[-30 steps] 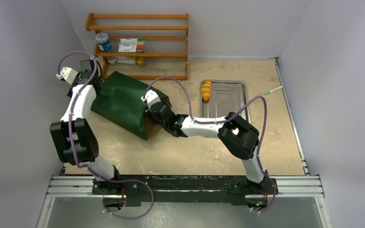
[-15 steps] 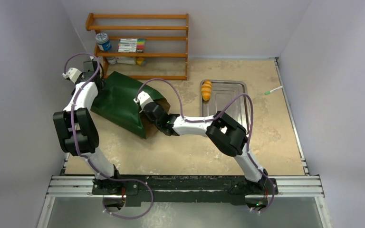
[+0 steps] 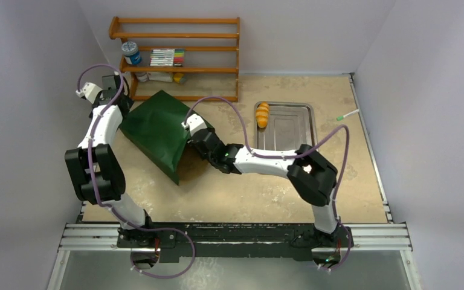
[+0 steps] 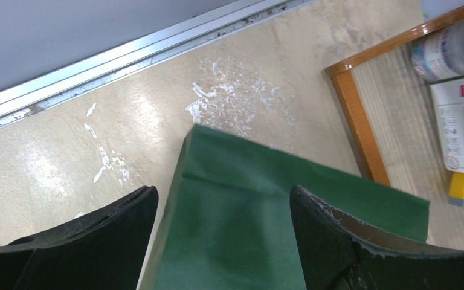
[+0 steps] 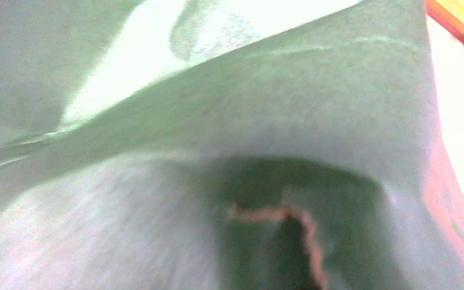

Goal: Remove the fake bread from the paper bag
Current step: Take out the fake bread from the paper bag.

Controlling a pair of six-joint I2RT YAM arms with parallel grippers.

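Paper bag (image 3: 156, 128) against right end effector (image 3: 188, 130)

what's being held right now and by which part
The right gripper seems to pinch the paper bag at its mouth edge. The left gripper hangs open over its far end, holding nothing.

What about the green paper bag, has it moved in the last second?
Yes. The paper bag has shifted only slightly: its open end still lies about as far from the metal tray, brown inside hidden from above.
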